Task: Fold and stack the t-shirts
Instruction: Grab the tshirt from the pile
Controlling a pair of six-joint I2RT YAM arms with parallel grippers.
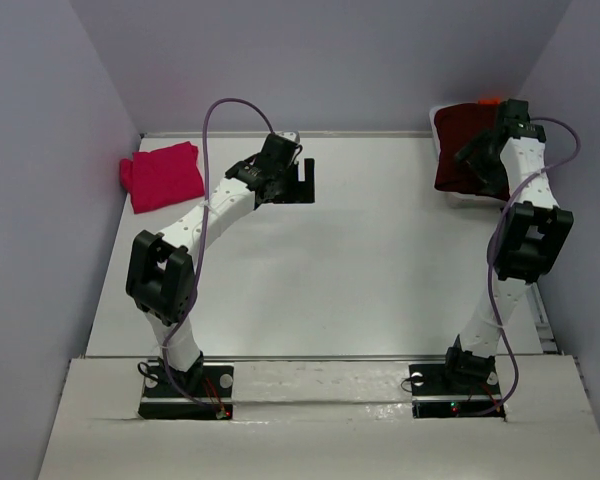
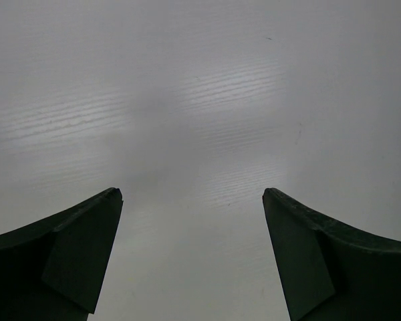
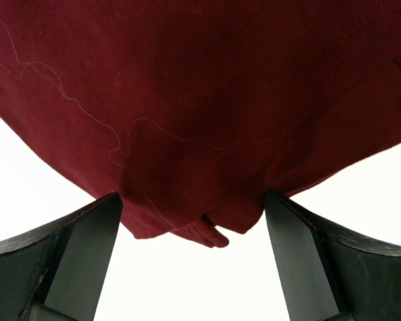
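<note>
A folded magenta-pink t-shirt (image 1: 163,176) lies at the back left of the table. A dark maroon t-shirt (image 1: 458,150) lies fairly flat at the back right corner. My right gripper (image 1: 480,155) hovers over it. In the right wrist view the maroon t-shirt (image 3: 200,100) fills the upper half, and its folded lower edge hangs between the wide-apart fingers of the right gripper (image 3: 192,197), which is open. My left gripper (image 1: 305,182) is open over bare table near the back middle. The left wrist view shows only tabletop between the fingers of the left gripper (image 2: 192,194).
A scrap of orange cloth (image 1: 489,101) peeks out behind the maroon shirt by the back wall. Walls close in the table (image 1: 360,270) at the back and on both sides. The arm bases sit on the near ledge (image 1: 320,385).
</note>
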